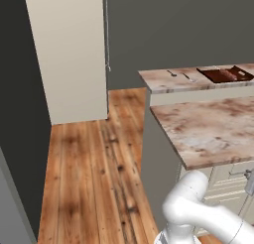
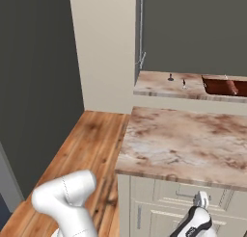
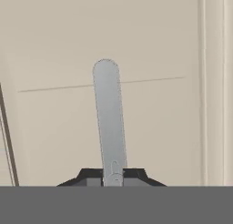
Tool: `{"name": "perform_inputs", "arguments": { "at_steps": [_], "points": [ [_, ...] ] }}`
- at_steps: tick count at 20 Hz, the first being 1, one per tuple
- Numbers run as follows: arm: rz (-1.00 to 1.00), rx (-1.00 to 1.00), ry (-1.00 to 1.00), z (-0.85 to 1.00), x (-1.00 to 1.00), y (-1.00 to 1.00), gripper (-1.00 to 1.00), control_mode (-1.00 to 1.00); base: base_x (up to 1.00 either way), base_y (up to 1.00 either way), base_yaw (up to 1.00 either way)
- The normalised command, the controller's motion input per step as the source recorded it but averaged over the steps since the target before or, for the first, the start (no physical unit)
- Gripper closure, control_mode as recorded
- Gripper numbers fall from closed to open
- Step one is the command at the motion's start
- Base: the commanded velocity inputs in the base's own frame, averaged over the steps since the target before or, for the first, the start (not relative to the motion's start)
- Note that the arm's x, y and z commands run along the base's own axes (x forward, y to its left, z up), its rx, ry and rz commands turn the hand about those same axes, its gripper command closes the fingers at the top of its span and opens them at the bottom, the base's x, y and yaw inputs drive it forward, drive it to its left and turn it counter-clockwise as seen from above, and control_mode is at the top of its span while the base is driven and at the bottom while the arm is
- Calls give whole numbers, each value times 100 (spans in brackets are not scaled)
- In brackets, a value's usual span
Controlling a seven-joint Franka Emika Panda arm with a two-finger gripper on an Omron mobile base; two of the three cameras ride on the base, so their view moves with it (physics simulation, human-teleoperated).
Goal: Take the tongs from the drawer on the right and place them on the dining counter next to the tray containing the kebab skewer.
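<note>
Gripper (image 3: pixel 113 175): hand view, dark fingertips closed tight on the near end of a grey bar handle (image 3: pixel 109 118) against a cream drawer front (image 3: pixel 54 127). Right base view places the hand at a drawer (image 2: pixel 183 195) just under the near counter's front edge.
Dining counter (image 1: pixel 168 82): far slab, marbled beige.
Tray (image 1: pixel 225 74): dark reddish-brown, toward the slab's right end; a skewer inside is too small to make out.
Two small utensils (image 2: pixel 176 79): left of the tray.
Tongs: unseen; drawer shut.
</note>
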Motion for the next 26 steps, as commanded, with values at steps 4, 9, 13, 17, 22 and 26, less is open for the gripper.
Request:
{"name": "perform_inputs", "arguments": {
  "at_steps": [4, 9, 13, 17, 22, 26],
  "points": [
    [0, 0, 0, -2, -33, 0, 100, -100, 0, 0, 0],
    [0, 0, 0, -2, -47, 0, 100, -100, 0, 0, 0],
    [0, 0, 1, -4, -52, 0, 100, -100, 0, 0, 0],
    [0, 0, 4, -6, -71, 0, 100, -100, 0, 0, 0],
    [0, 0, 7, -4, -65, -2, 100, -100, 0, 0, 0],
    [0, 0, 12, -1, -35, -6, 100, -100, 0, 0, 0]
  ]
}}
